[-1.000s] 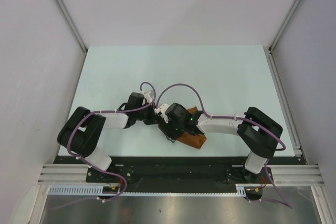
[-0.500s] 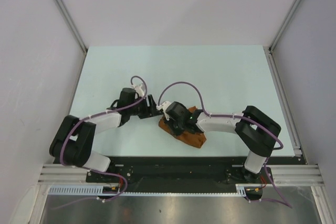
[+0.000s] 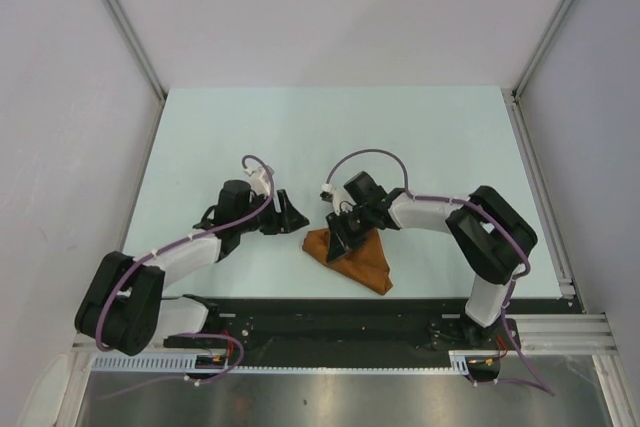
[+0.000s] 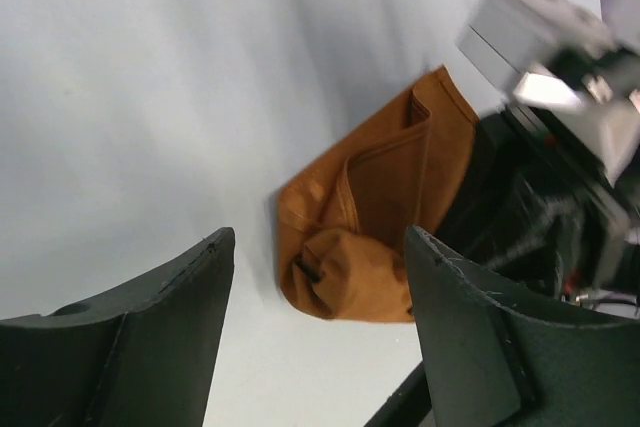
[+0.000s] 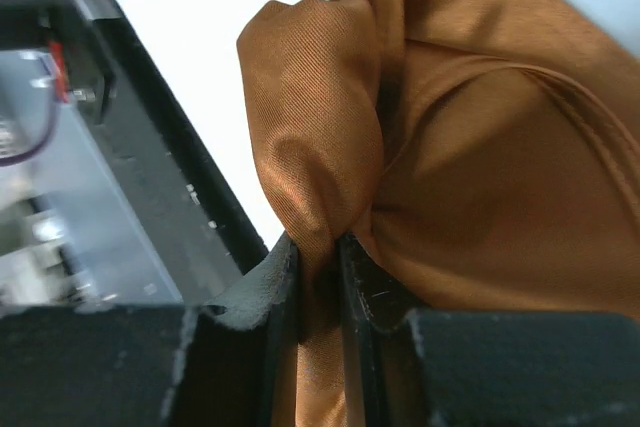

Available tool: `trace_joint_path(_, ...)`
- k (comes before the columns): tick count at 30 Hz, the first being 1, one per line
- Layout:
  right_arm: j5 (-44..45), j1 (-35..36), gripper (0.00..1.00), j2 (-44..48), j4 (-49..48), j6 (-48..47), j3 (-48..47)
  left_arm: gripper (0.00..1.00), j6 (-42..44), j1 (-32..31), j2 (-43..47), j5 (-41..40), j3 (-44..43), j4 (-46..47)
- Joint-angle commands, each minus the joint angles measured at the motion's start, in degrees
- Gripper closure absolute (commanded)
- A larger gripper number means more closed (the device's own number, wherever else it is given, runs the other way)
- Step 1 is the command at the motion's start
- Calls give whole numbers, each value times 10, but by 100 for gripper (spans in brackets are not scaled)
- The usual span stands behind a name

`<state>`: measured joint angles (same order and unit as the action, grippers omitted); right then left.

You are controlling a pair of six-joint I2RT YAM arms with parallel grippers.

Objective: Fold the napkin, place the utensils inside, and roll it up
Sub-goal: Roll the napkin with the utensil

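The rust-orange napkin [image 3: 358,262] lies bunched in a rough triangle near the table's front edge. My right gripper [image 3: 343,234] is shut on a fold at its front edge, left of the middle; in the right wrist view the cloth [image 5: 480,147] is pinched between the two fingers of the gripper [image 5: 318,247]. My left gripper [image 3: 290,215] stands open just left of the napkin, apart from it. In the left wrist view the gripper [image 4: 318,237] has nothing between its fingers, and the napkin [image 4: 375,207] lies ahead with a rolled lump at its near end. No utensils are in view.
The black base rail [image 3: 330,312] runs along the near edge right below the napkin. The pale table [image 3: 400,137] stretches away behind both arms. White walls close in the left, right and far sides.
My left gripper has opened, let go and drawn back to the left. My right gripper has shut on the napkin but has hardly moved from its place.
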<state>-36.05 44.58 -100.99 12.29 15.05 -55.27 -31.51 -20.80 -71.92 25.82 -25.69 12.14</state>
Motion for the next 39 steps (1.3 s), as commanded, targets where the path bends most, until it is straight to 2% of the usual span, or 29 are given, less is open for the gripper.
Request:
trace_joint_path(1,-118,-36,92,-46,11,9,-31,28,17,-34,5,19,4,42)
trace_joint_path(6,-132,-48,94,-83,19,-10,-35,31,8,-52,-24,14,7,61)
trace_joint_path(16,-152,-49,94,-91,-3,9,-14,35,-8,-84,-82,11,-1,72)
trace_joint_path(25,-145,-48,94,-90,-32,24,16,59,-30,-98,-117,1,-1,90)
trace_joint_path(26,-142,-47,93,-89,-27,21,14,65,-30,-99,-125,3,-1,90)
trace_joint_path(28,-132,-45,89,-86,-19,16,11,72,-31,-102,-132,5,-1,91)
trace_joint_path(29,-128,-45,82,-79,-11,13,10,81,-31,-103,-134,6,-2,91)
trace_joint_path(31,-117,-46,74,-68,8,9,5,91,-25,-106,-137,8,-3,85)
trace_joint_path(32,-110,-45,65,-53,18,1,2,93,-22,-106,-137,9,-5,82)
trace_joint_path(35,-77,-43,52,-18,62,-12,-11,100,-6,-108,-141,12,-15,61)
trace_joint_path(39,-7,-34,48,42,99,-20,-17,100,10,-111,-153,17,-25,46)
